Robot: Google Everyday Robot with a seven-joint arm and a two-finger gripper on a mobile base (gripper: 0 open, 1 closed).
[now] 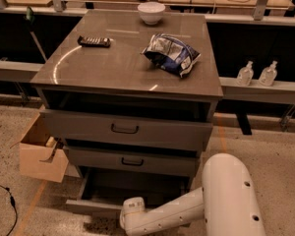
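At the cabinet's foot: arm reaching low.
Cabinet [123,129]: grey, boxy, three drawers; glossy tabletop [103,68].
Bottom drawer [96,206]: pulled out, flat front.
Gripper [132,211]: white, rounded, at that drawer's front edge; shut.
Chip bag [171,53]: crinkled foil, atop cabinet.
Risk: a skewed push could jam the drawer.

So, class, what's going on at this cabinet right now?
The robot's arm reaches down low, with its claw at the front of the bottom drawer, which is pulled out. On the cabinet top lie a chip bag, a white bowl and a dark flat object.
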